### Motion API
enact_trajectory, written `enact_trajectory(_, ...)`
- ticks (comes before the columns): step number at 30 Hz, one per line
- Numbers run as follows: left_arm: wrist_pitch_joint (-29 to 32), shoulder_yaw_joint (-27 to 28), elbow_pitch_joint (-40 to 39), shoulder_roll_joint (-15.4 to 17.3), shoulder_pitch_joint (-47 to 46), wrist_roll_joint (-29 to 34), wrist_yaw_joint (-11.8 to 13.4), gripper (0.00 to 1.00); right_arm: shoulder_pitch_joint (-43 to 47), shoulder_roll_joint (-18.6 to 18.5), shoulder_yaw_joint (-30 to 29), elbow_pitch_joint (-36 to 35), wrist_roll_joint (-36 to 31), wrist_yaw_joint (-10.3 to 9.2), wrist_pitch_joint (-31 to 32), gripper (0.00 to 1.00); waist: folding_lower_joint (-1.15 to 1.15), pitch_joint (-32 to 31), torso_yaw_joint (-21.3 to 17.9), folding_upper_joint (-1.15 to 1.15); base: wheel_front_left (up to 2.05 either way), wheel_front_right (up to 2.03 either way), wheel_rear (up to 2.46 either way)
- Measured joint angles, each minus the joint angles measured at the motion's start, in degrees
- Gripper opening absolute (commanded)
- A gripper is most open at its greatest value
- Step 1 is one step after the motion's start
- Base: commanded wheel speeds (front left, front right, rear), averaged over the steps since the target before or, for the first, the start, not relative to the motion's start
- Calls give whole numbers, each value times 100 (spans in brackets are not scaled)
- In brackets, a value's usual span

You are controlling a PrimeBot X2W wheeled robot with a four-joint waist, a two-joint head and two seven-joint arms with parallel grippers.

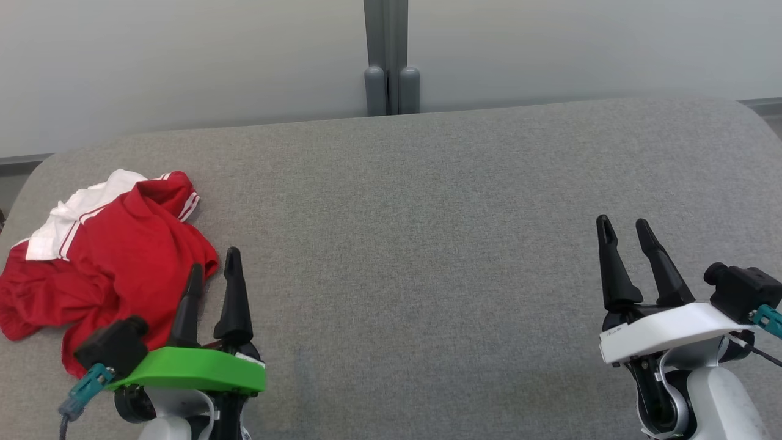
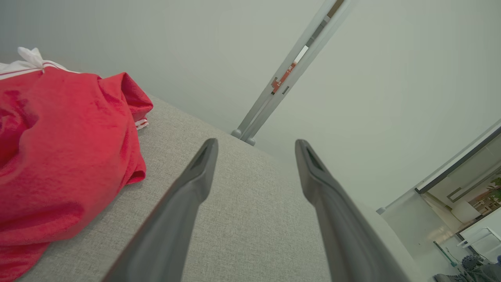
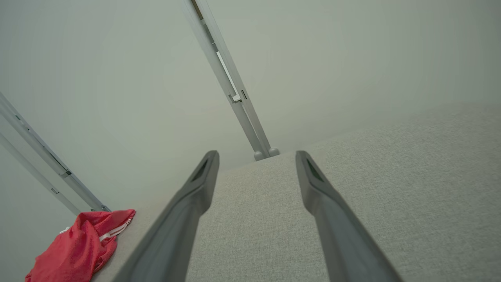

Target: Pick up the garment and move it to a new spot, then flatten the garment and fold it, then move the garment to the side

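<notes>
A crumpled red garment (image 1: 110, 256) with white trim lies in a heap at the far left of the grey fabric table (image 1: 427, 244). My left gripper (image 1: 214, 260) stands open at the garment's right edge, its left finger over the red cloth, holding nothing. In the left wrist view the garment (image 2: 58, 156) bulks up to the left of the open gripper (image 2: 256, 147). My right gripper (image 1: 623, 226) is open near the table's right front, far from the garment. The right wrist view shows the garment (image 3: 78, 246) small at the lower left, beyond the open gripper (image 3: 256, 156).
A pale partition wall with a grey post (image 1: 391, 61) stands just behind the table's back edge. The table's corners are rounded at the left and right. Grey surface stretches wide between the two grippers.
</notes>
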Motion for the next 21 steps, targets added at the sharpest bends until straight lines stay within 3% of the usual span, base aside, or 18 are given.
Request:
enact_trajectory(8, -141, -542, 32, 146, -7, 916, 432, 100, 7, 16, 93, -55, -768, 1, -134, 100, 0, 21, -1, 0, 0, 0, 0)
enact_trajectory(21, -322, -1432, 238, 546, -158, 1699, 1199, 100, 63, 64, 159, -55, -1702, 8, -327, 100, 0, 21, 12, 0, 0, 0, 0)
